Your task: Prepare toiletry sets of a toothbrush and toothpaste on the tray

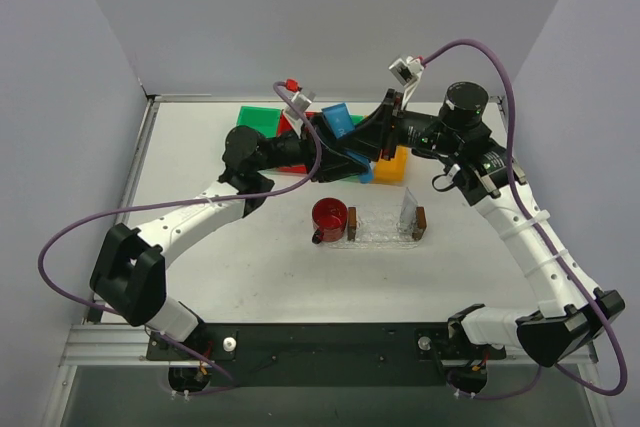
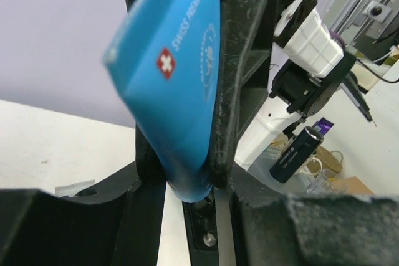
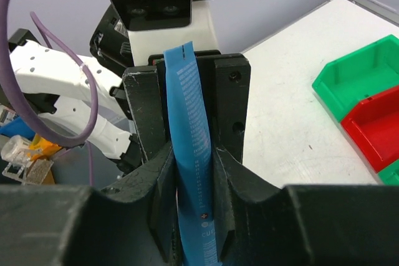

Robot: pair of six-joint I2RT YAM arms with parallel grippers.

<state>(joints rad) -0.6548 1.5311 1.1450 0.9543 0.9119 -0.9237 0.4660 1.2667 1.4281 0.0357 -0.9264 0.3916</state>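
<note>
The bright blue toothpaste tube (image 1: 337, 119) is held in the air over the coloured bins at the back of the table. My left gripper (image 1: 338, 142) and my right gripper (image 1: 368, 137) meet there, and both are shut on it. In the left wrist view the tube (image 2: 174, 79) is pinched at its lower end between my left gripper (image 2: 187, 179). In the right wrist view the tube (image 3: 190, 123) stands upright in my right gripper (image 3: 196, 179). The clear tray (image 1: 385, 235) with wooden end blocks lies mid-table. No toothbrush or white tube is clear to see.
A red cup (image 1: 328, 215) stands against the tray's left block. Green (image 1: 258, 117), red (image 1: 295, 152) and yellow (image 1: 392, 169) bins sit under the arms. A pale slim thing (image 1: 407, 209) leans in the tray's right end; I cannot tell what it is.
</note>
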